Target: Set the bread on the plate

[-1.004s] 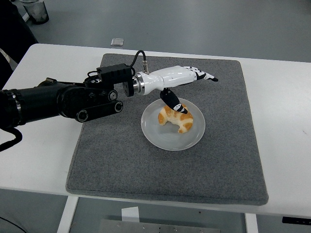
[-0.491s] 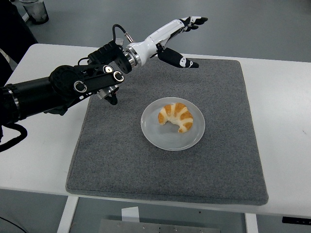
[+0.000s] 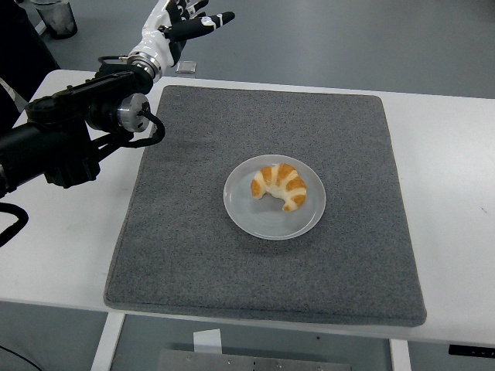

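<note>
From the head view, the bread point(image 3: 279, 186), a croissant with pale and golden-brown bands, lies on the plate point(image 3: 263, 219), resting near the middle of the dish and well inside its rim. Its long axis runs from upper left to lower right, and it curves like a crescent whose hollow side faces the lower left; one tip points to the left, the other down toward the near edge of the table. The plate is round and white and sits near the middle of a grey mat point(image 3: 201, 255), which covers most of the white table point(image 3: 456, 193). The left hand point(image 3: 180, 22) is raised at the top left, beyond the mat's far left corner and well apart from the plate; its fingers are spread loosely and it holds nothing. The black left arm point(image 3: 66, 143) reaches in from the left edge over the bare table beside the mat. Beyond the table is a grey floor, with a dark container point(image 3: 56, 17) at the top left corner and a small pale square object point(image 3: 186, 66) on the floor just past the table's far edge.
</note>
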Motion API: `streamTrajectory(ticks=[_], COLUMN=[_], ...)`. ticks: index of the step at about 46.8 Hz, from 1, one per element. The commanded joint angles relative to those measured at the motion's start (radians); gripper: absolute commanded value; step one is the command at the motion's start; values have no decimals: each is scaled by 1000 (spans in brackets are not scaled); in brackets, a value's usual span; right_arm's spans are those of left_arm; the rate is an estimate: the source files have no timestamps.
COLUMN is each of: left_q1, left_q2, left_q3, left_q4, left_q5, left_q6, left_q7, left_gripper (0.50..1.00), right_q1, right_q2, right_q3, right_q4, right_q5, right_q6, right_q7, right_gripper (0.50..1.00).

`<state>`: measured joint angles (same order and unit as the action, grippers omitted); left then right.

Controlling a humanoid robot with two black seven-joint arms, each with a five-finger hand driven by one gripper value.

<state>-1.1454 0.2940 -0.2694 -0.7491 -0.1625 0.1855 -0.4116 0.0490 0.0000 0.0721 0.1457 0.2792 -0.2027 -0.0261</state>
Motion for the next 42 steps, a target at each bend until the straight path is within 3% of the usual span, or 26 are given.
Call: streamTrajectory(ticks=[1, 5, 11, 19, 42], left_q1=[48, 96, 154, 230, 262], left_q2=[1, -4, -12, -47, -90], left_q3=[-94, -200, -324, -501, -542], left_q4=[14, 19, 17, 19, 20], left_q5=[-3, -2, -6, -32, -35], left_q6=[-11, -12, -18, -78, -90], left_q7=[42, 71, 76, 73, 48], left_gripper=[1000, 1000, 1000, 1000, 1000], right_q1=[0, 0, -4, 0, -1], right_q2=[0, 0, 0, 0, 0], right_q3=[0, 0, 2, 0, 3], right_q4=[0, 0, 2, 0, 0], right_q5=[0, 0, 2, 0, 3], right_q6=[0, 0, 0, -1, -1], right_q7=[0, 0, 0, 0, 0], right_gripper=[952, 954, 952, 952, 952])
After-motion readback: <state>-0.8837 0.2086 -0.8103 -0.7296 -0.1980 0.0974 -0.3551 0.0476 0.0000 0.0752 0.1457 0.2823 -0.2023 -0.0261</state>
